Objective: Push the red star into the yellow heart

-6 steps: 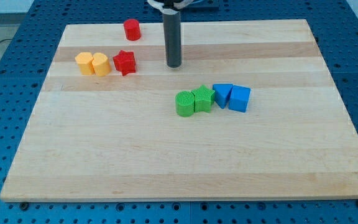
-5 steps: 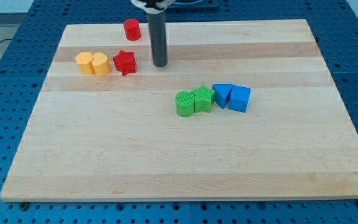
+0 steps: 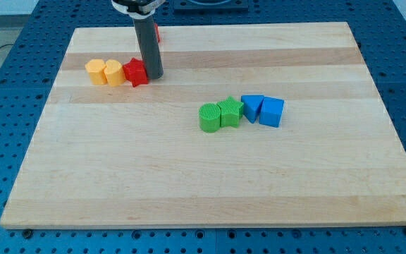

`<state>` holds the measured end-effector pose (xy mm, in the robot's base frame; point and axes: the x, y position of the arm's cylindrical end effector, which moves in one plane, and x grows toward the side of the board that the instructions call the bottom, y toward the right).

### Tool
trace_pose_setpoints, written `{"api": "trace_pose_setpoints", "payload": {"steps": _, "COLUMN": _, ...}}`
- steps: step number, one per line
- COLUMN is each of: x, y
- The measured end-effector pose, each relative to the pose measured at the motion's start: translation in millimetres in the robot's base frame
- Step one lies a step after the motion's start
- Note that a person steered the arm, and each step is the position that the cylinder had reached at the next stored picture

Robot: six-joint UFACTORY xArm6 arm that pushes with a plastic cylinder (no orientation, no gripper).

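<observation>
The red star (image 3: 135, 72) lies near the board's upper left, touching the right one of two yellow blocks. That yellow block (image 3: 113, 72) looks like the heart; the other yellow block (image 3: 96, 71) sits against its left side. My tip (image 3: 153, 75) stands right against the star's right side. The rod rises from there toward the view's top.
A red cylinder (image 3: 157, 32) near the view's top is mostly hidden behind the rod. In the middle sit two green blocks (image 3: 208, 117) (image 3: 230, 112) and two blue blocks (image 3: 252, 107) (image 3: 272, 111) in a row. The wooden board (image 3: 203, 183) lies on a blue pegboard table.
My tip has moved left, from well right of the star to against it. The star has slid left and now touches the yellow block. The rod now covers the red cylinder.
</observation>
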<state>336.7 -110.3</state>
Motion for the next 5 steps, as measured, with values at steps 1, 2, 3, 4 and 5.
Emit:
{"api": "trace_pose_setpoints", "payload": {"steps": 1, "x": -1.4, "y": 4.8}}
{"api": "trace_pose_setpoints", "payload": {"steps": 2, "x": -38.8, "y": 15.0}}
{"api": "trace_pose_setpoints", "payload": {"steps": 3, "x": -74.8, "y": 12.8}}
{"api": "trace_pose_setpoints", "payload": {"steps": 4, "x": -75.3, "y": -23.6}}
{"api": "trace_pose_setpoints", "payload": {"steps": 5, "x": -68.2, "y": -90.2}}
